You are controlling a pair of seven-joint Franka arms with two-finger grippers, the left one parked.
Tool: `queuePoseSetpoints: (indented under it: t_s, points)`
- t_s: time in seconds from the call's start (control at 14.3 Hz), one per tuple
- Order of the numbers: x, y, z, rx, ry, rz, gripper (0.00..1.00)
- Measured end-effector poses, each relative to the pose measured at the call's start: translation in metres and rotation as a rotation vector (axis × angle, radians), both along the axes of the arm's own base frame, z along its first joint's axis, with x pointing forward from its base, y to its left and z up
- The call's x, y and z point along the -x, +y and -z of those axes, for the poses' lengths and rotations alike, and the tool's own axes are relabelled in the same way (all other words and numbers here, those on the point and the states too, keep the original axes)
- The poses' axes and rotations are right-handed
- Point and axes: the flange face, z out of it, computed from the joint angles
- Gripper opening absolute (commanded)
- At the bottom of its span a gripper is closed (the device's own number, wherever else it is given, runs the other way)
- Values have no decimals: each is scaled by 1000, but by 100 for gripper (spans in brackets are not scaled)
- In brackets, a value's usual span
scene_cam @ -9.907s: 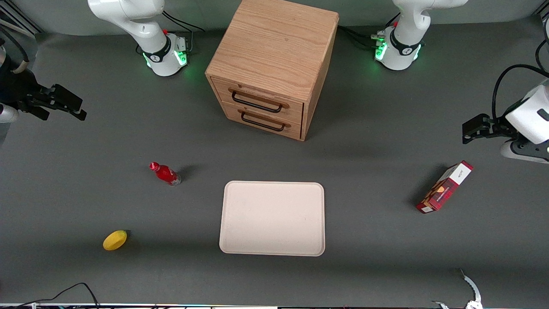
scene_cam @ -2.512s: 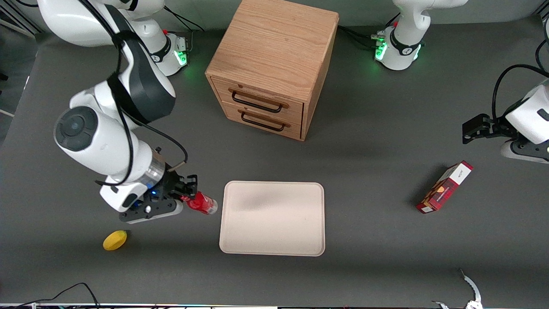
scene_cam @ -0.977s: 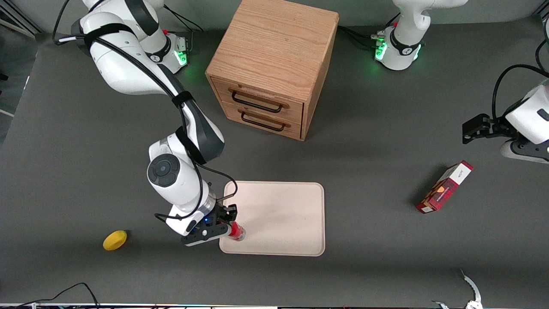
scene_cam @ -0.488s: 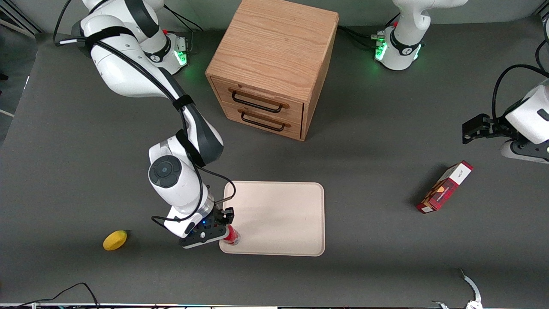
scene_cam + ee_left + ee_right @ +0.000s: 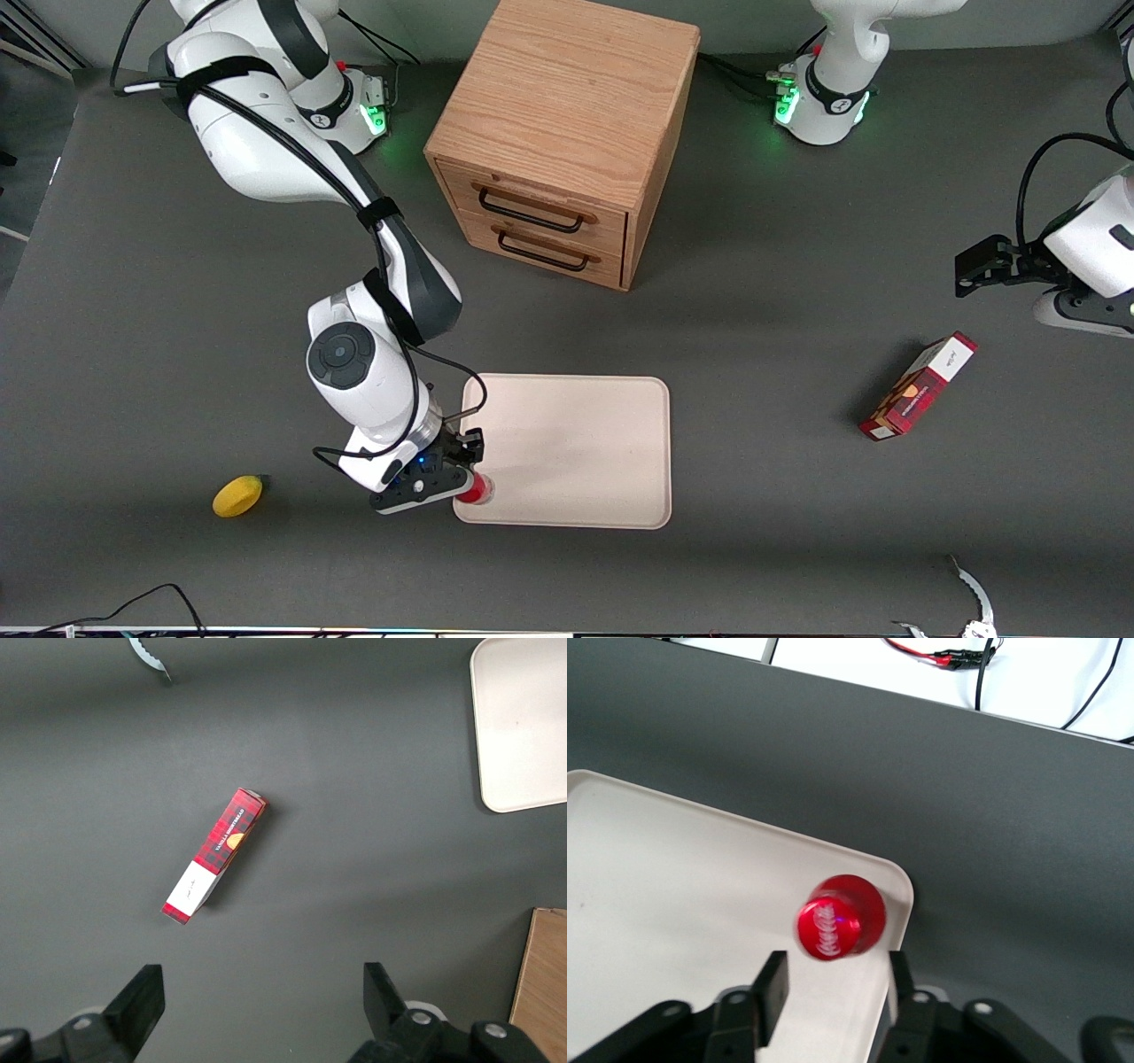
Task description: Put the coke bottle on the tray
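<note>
Bottle set down on the tray corner

The coke bottle (image 5: 840, 927) is stood upright on the tray (image 5: 576, 443), near its rim. The gripper (image 5: 833, 988) jaws are spread beside it, and should be lifted straight up.

Front camera looks steeply down; both wrist cameras share the tray (image 5: 576, 443).

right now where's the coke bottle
The coke bottle stands upright on the tray, at its corner nearest the front camera toward the working arm's end, between the tool's open fingers.
</note>
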Motion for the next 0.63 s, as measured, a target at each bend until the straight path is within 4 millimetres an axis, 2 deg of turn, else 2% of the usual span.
queuePoseSetpoints:
  t_s: [0.14,0.21,0.49,0.63]
  points:
    - [0,1,-1,-1,-2,-1,96]
    - [0,2,-2,-2,-4,-2,100]
    - [1,2,-16,4,3,0,100]
    - [3,-1,-35,12,12,3,100]
